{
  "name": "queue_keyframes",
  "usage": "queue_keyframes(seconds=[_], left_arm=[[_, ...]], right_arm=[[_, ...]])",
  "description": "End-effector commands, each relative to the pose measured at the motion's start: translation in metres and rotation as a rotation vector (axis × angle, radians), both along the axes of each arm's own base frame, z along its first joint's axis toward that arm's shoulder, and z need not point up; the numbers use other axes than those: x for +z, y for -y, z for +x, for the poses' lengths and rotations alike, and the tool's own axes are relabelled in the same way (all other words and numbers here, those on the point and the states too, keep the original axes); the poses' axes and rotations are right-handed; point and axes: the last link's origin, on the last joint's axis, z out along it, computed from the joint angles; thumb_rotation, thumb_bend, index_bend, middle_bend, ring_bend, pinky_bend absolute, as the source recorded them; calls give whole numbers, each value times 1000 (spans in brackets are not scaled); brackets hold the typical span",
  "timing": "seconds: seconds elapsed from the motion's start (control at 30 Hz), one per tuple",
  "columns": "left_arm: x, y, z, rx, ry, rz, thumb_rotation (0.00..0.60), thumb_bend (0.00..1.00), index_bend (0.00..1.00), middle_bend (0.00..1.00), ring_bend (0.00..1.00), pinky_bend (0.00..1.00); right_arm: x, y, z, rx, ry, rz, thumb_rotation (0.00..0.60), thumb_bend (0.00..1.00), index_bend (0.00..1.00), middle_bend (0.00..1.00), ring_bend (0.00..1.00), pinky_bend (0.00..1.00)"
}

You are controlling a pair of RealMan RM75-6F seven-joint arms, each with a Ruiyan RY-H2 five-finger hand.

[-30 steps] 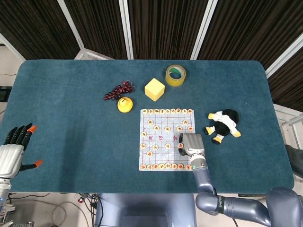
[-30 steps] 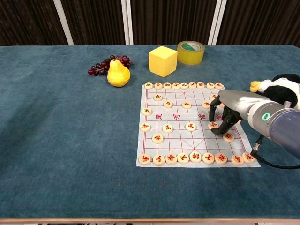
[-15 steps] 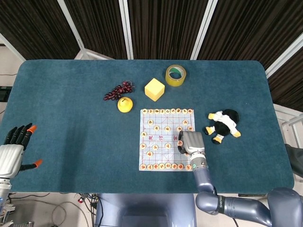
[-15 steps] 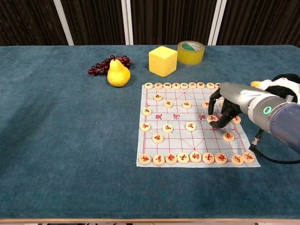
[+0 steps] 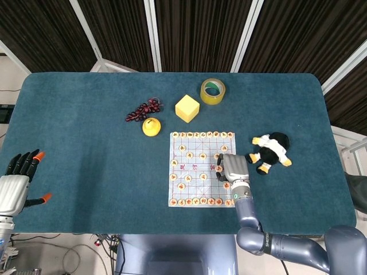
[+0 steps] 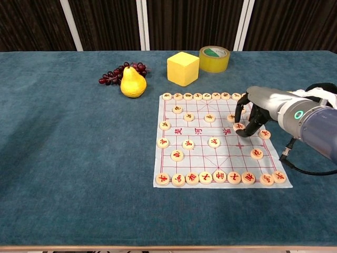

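The right hand (image 6: 251, 113) has slid a chess piece (image 6: 239, 126) farther up the board (image 6: 202, 143), fingers pinching it; the left hand (image 5: 16, 182) idles, fingers spread wide.

Plush penguin (image 6: 321, 97) cut by chest view's right edge, partly behind right arm; chess piece (image 6: 239, 126) markings too small to read.

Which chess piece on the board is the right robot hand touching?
The chess piece under the right robot hand fingertips, near the board right edge; others lie untouched.
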Motion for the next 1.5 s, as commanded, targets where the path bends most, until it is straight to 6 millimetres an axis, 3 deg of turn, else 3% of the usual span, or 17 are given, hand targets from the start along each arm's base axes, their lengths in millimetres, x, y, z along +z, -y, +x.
queue_keyframes(seconds=[0.03, 1.5], left_arm=[[0, 0, 0, -1, 1, -1, 600, 0, 0, 0, 0, 0], [0, 0, 0, 0, 6, -4, 600, 0, 0, 0, 0, 0]], right_arm=[[-2, -1, 0, 0, -1, 5, 600, 451, 520, 1000, 1000, 900], [-13, 1, -7, -28, -12, -3, 600, 451, 520, 1000, 1000, 900]])
